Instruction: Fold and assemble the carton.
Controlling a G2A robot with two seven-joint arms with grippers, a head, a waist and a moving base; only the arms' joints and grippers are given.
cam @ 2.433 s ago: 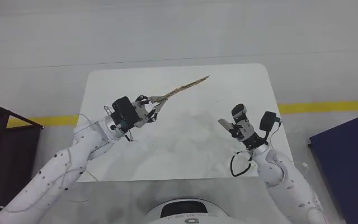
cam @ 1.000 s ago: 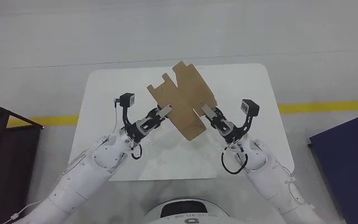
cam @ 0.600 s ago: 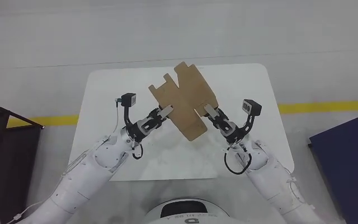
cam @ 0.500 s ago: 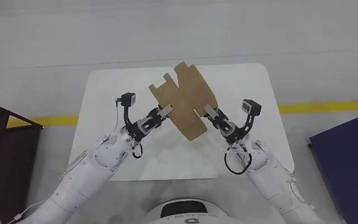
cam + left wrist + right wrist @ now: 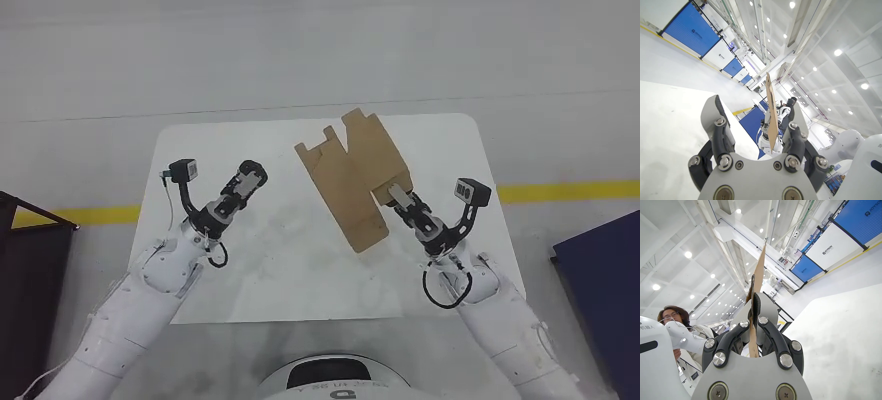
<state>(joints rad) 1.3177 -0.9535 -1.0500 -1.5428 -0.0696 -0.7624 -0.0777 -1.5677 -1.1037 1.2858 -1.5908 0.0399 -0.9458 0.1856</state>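
The carton (image 5: 352,180) is a flat brown cardboard blank, held up off the white table (image 5: 250,270) over its right half. My right gripper (image 5: 392,192) is shut on the blank's right edge; in the right wrist view the cardboard (image 5: 758,272) runs edge-on between the closed pads of that gripper (image 5: 753,306). My left gripper (image 5: 250,177) stands open over the table's left half, well apart from the blank. Its own view shows the left gripper (image 5: 757,111) spread wide with nothing between the fingers, and the carton (image 5: 771,111) edge-on farther off.
A dark crate (image 5: 25,270) stands on the floor left of the table. A blue panel (image 5: 600,270) stands on the floor at the right. A yellow floor line (image 5: 570,190) runs behind the table.
My left gripper has let go of the carton, opened and drawn back to the left. The right gripper has carried the blank a little to the right, still shut on it.
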